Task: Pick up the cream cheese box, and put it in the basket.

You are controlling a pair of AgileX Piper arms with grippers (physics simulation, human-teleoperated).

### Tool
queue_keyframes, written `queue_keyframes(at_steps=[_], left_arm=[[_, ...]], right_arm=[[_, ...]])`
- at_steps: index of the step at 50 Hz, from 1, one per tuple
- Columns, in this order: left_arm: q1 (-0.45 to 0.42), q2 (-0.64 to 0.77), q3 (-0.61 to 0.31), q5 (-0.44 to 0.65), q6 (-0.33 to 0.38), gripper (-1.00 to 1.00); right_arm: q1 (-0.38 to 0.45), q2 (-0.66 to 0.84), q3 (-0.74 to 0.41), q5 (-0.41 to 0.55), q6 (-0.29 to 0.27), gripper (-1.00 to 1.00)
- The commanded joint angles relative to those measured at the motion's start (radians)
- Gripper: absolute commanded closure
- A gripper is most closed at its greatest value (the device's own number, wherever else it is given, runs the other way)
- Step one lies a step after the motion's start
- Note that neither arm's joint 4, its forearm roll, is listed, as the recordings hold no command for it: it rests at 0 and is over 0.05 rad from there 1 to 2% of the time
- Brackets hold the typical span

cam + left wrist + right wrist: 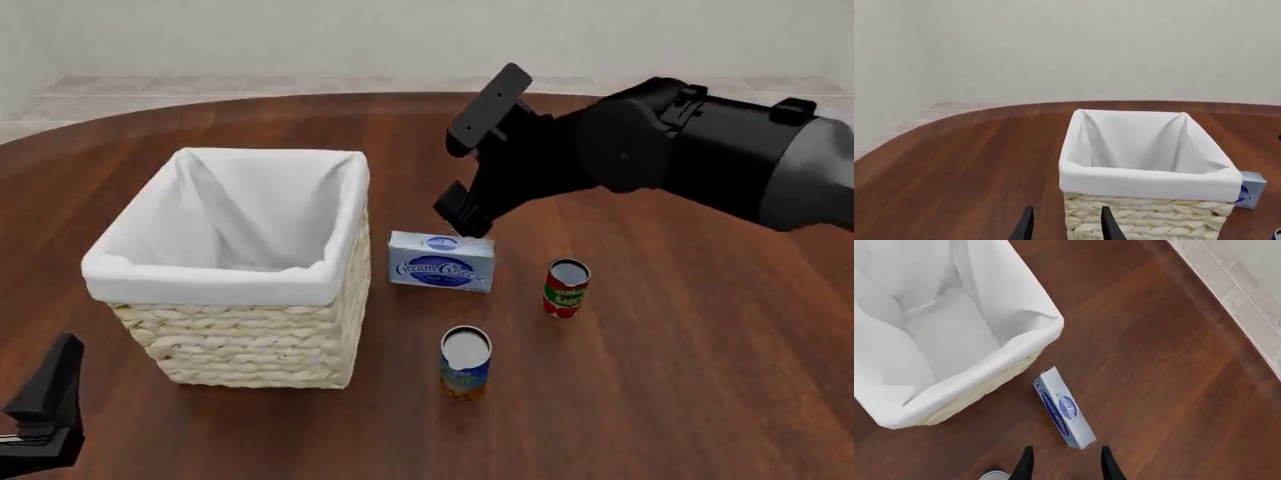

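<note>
The right gripper (1063, 464) is hanging in the air over the cream cheese box (442, 262), its fingers parted and holding nothing. The box is standing on its long edge on the table (667, 380), just right of the basket (240, 340) and outside it. Two cans are standing nearby: a blue one (465, 363) nearer than the box and a red one (566, 288) to its right. The left gripper (1064, 226) is waiting at the near left corner, fingers apart and empty, facing the basket.
</note>
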Motion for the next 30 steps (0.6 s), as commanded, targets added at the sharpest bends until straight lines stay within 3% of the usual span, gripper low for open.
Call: queue_keyframes(at_steps=[1, 18, 30], left_arm=[[0.006, 0.009, 0.003, -0.004, 0.002, -1.00], [0.000, 0.076, 0.010, -0.045, 0.014, -1.00], [0.008, 0.106, 0.011, -0.062, 0.020, -1.00]], right_arm=[[-0.021, 0.094, -0.081, 0.018, -0.027, -1.00], [-0.072, 0.214, -0.156, 0.042, -0.114, -1.00], [-0.063, 0.261, -0.200, 0.060, -0.126, -1.00]])
